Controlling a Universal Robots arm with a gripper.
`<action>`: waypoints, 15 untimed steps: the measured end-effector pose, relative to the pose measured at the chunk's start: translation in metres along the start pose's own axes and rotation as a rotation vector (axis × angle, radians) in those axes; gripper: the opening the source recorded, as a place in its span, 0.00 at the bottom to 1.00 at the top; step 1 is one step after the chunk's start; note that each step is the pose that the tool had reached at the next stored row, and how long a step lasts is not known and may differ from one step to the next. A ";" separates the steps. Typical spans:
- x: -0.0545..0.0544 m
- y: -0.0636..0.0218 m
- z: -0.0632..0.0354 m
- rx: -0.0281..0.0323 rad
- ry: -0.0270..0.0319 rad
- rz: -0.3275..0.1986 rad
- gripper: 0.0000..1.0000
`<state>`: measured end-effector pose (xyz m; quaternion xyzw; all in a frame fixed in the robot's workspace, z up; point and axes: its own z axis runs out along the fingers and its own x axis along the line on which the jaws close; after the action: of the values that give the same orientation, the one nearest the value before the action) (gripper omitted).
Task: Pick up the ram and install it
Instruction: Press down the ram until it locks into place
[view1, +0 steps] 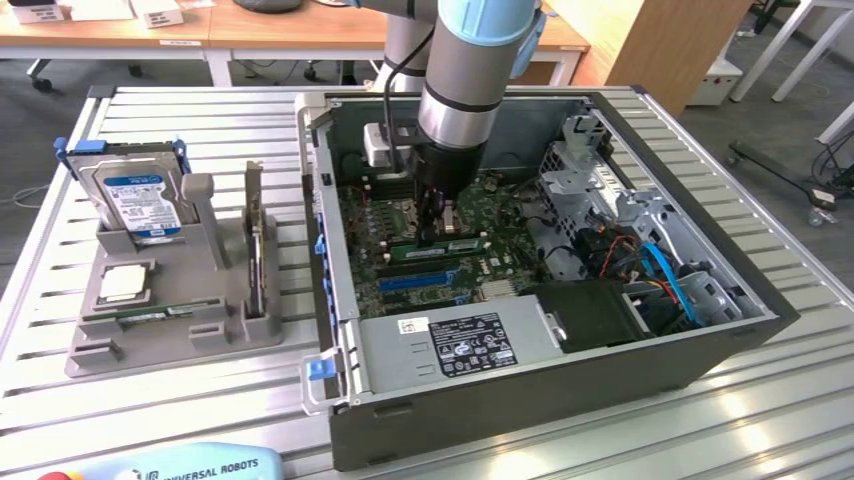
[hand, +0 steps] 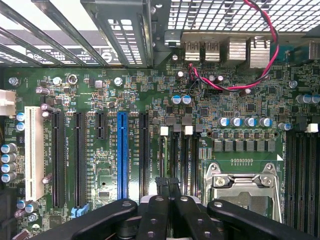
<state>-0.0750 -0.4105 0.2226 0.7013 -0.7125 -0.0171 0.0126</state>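
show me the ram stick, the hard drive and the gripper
ram stick (view1: 447, 246), exterior view, on its green board lying on the motherboard beside the fingers.
hard drive (view1: 138, 193), exterior view, on its blue label, upright in the grey stand.
gripper (hand: 167, 184), wrist view, at its dark fingertips, closed together.

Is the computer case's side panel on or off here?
Off. The computer case lies open-side up, its motherboard exposed, with the gripper reaching inside.

A hard drive (view1: 139, 195) and a card (view1: 254, 235) are standing upright in a grey holder (view1: 200, 335), beside an open case (view1: 727, 340).
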 end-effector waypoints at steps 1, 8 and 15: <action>0.000 0.0000 0.0000 0.0000 0.0001 0.000 0.10; 0.000 0.0000 0.0003 0.0000 0.0001 0.000 0.10; 0.000 0.0000 0.0007 -0.0001 0.0002 0.000 0.10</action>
<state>-0.0750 -0.4105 0.2219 0.7013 -0.7125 -0.0171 0.0127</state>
